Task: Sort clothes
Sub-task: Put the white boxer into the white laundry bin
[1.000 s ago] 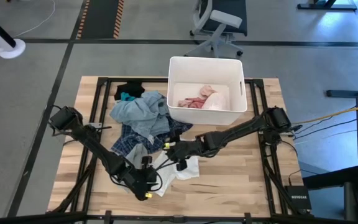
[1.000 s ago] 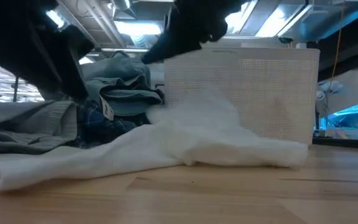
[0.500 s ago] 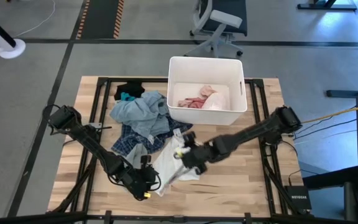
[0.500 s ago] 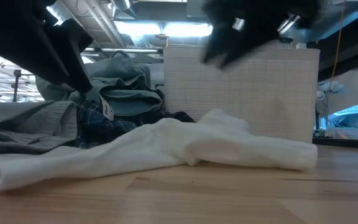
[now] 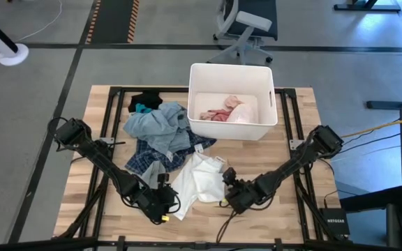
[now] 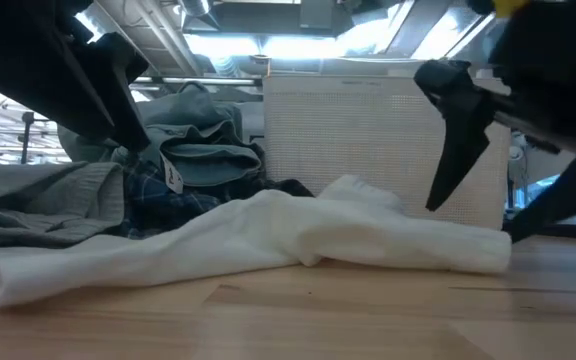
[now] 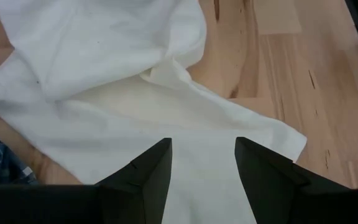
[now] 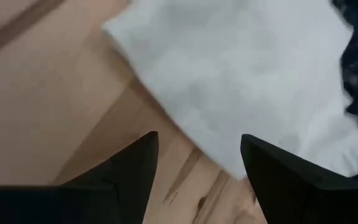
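Crowding the white bin (image 5: 232, 129), heaped clothes (image 5: 160, 136) cover part of the table (image 5: 285, 209).

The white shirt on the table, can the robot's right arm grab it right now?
Probably yes. The right gripper is open and empty, right beside the white shirt, which lies spread on the bare wood with nothing on top of that side.

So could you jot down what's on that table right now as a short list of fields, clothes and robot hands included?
table: wooden top
bin: white bin at the far edge, pink garment inside
pile: light blue-grey garment over dark blue plaid garment, left of the bin
loose item: white garment spread flat near the front
left hand: open, at the white garment's left edge
right hand: open, at its right edge
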